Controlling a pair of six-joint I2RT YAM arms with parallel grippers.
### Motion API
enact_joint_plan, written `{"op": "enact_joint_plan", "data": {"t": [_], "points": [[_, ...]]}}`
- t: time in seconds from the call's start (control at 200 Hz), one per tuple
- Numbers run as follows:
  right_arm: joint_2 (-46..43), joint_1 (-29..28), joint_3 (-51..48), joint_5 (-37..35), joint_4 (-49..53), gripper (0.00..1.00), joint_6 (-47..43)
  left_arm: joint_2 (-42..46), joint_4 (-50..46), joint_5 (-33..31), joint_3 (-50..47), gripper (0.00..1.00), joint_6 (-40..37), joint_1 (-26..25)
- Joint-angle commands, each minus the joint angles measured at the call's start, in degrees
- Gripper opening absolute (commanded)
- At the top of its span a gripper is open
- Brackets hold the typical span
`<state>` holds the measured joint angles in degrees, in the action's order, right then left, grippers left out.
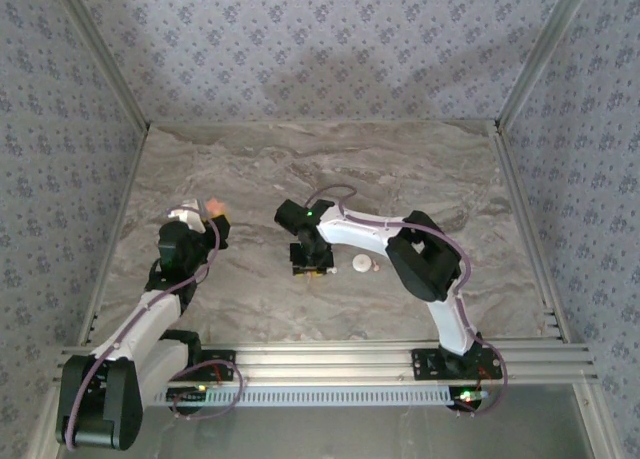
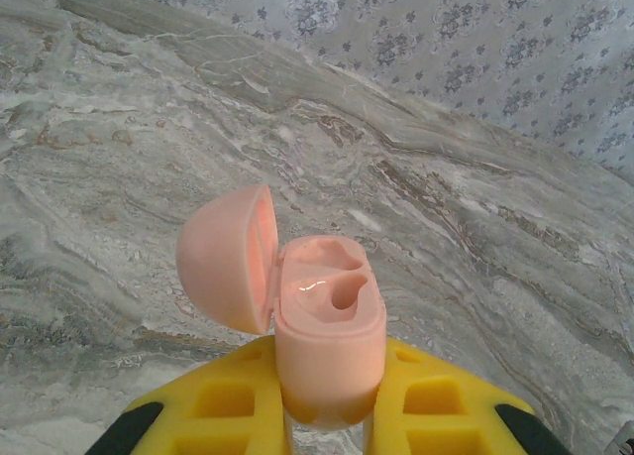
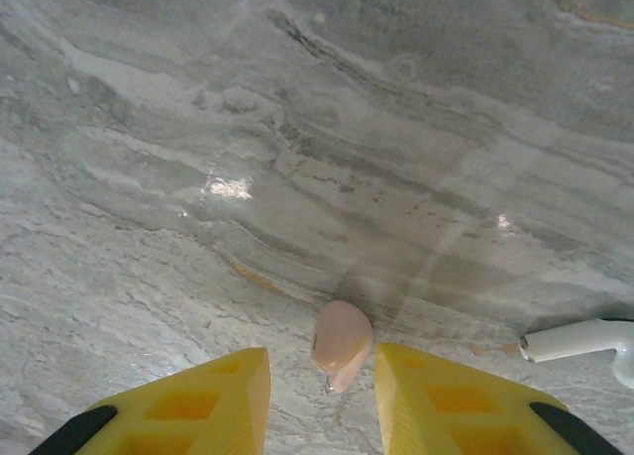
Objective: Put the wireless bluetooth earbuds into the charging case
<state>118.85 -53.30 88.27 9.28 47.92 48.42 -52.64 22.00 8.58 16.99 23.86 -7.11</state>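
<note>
White earbud partly past right edge; charging case bottom in left hand.

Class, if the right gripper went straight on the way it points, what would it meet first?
Likely the small pink earbud lying between its fingers, then the marble table.

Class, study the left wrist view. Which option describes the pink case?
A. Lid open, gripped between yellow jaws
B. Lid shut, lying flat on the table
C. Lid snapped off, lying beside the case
A: the case stands clamped between the yellow jaws of the left gripper, its lid swung open to the left on its hinge.
</note>
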Motion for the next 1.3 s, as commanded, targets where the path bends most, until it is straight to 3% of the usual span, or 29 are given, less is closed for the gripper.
{"op": "enact_joint_plan", "data": {"t": [0.0, 0.455, 0.804, 1.294], "points": [[1.3, -0.4, 1.6, -1.5, 2.9, 0.33, -0.8, -0.1, 0.4, 1.2, 2.3, 0.16, -0.7, 0.3], [1.8, -0.2, 1.3, -3.4, 1.4, 0.25, -1.1, -0.3, 0.3, 1.2, 2.4, 0.16, -0.8, 0.3], [1.1, -0.1, 1.0, -4.1, -0.6, 0.29, -1.1, -0.8, 0.2, 1.4, 2.7, 0.16, -0.8, 0.3], [0.9, -0.2, 0.2, -4.8, -0.8, 0.2, -1.7, -1.1, -0.1, 1.7, 2.9, 0.16, -1.0, 0.3]]}}
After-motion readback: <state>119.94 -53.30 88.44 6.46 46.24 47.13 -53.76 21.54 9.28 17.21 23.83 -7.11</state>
